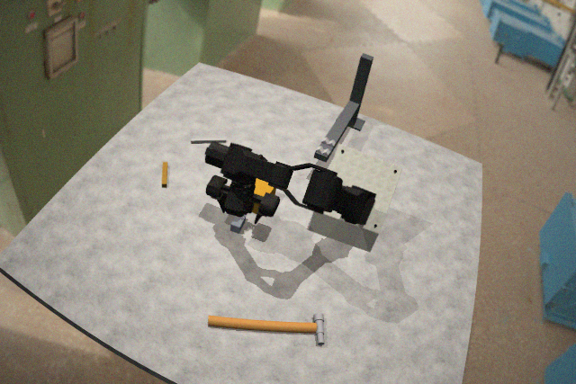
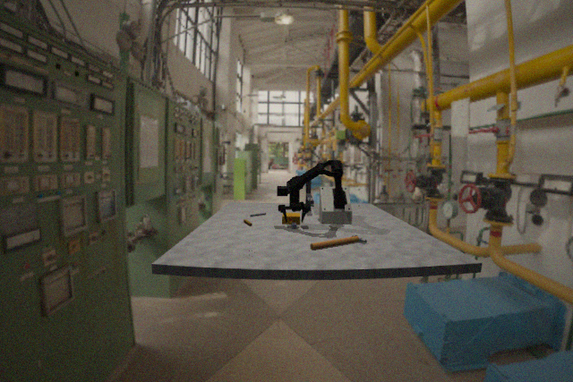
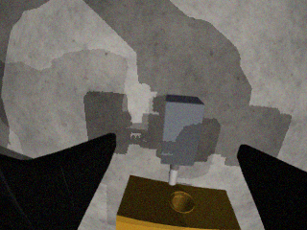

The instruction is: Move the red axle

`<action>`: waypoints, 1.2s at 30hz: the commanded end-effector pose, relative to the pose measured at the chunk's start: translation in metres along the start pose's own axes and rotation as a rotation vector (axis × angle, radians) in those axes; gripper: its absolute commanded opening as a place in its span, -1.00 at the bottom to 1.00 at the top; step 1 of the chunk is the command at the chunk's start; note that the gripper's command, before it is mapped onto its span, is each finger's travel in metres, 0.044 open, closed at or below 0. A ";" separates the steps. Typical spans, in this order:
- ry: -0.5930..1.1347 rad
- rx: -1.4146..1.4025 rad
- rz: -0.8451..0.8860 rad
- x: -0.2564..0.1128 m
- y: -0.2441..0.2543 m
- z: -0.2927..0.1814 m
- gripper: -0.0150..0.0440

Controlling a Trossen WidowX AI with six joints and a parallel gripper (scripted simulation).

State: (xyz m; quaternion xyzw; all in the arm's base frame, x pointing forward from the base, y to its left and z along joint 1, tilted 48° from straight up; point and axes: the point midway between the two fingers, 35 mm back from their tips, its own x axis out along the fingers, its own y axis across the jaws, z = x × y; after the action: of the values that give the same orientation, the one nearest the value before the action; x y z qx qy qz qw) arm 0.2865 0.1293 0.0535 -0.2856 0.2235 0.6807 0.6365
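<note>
The yellow beam (image 1: 264,187) (image 2: 291,217) (image 3: 144,206) stands under the arm, with a round hole showing in its dark-shaded face in the wrist view. A grey-blue block (image 1: 238,223) (image 3: 183,126) with a short silver pin (image 3: 173,175) is outside the beam, pin toward the hole side; whether it rests fully on the table cannot be told. My gripper (image 1: 240,216) (image 2: 294,219) (image 3: 178,146) is wide open, one finger to each side of the block, touching neither in the wrist view. The V-blocks (image 1: 327,145) sit at the near end of the dark bracket arm (image 1: 341,125). No red axle is visible.
A hammer (image 1: 265,325) (image 2: 335,242) lies at the front. A small yellow bar (image 1: 165,174) (image 2: 247,222) and a thin grey rod (image 1: 208,141) (image 2: 258,214) lie at the left. The arm's base has a pale plate (image 1: 388,180); the bracket's dark upright (image 1: 362,80) rises behind it.
</note>
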 end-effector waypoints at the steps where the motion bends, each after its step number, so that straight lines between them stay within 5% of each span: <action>1: -0.003 -0.006 -0.006 -0.009 -0.002 0.001 1.00; 22: 0.003 0.007 -0.001 -0.033 -0.002 -0.007 1.00; 36: 0.010 0.106 -0.007 -0.038 0.000 -0.188 1.00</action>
State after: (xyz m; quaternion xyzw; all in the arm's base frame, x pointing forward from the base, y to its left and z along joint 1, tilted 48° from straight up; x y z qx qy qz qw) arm 0.3124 0.0052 -0.0268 -0.2631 0.2588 0.6657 0.6486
